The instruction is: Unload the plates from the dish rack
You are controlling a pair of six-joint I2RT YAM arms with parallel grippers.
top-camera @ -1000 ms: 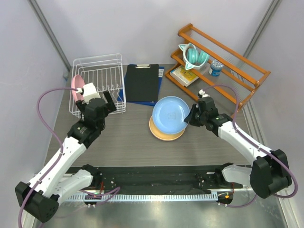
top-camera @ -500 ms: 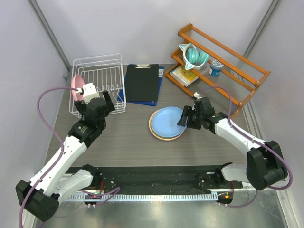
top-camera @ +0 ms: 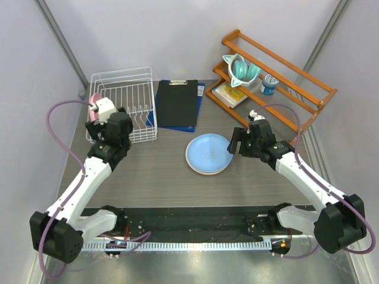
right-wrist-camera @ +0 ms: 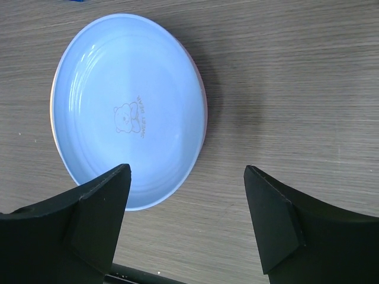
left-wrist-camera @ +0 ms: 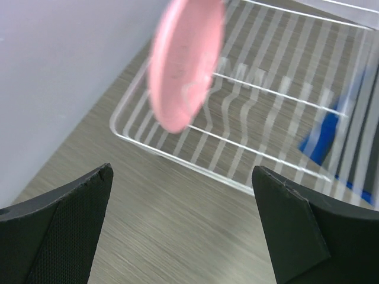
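Grey wood-grain table (top-camera: 160, 174), pale walls (top-camera: 177, 35) behind. Left gripper (left-wrist-camera: 182, 173) spread wide and empty, aimed at the pink plate (left-wrist-camera: 186, 65) standing on edge at the left end of the dish rack (top-camera: 127, 97) — light, stiff, slick plastic; probably calls for a pinch across the top rim. Right gripper (right-wrist-camera: 187, 171) parted too, above the light blue plate (right-wrist-camera: 127, 112) lying flat mid-table.

One plate (top-camera: 93, 102) upright in the dish rack (top-camera: 133, 97) far left; stacked plates (top-camera: 208, 152) mid-table, before the clipboard (top-camera: 176, 103).
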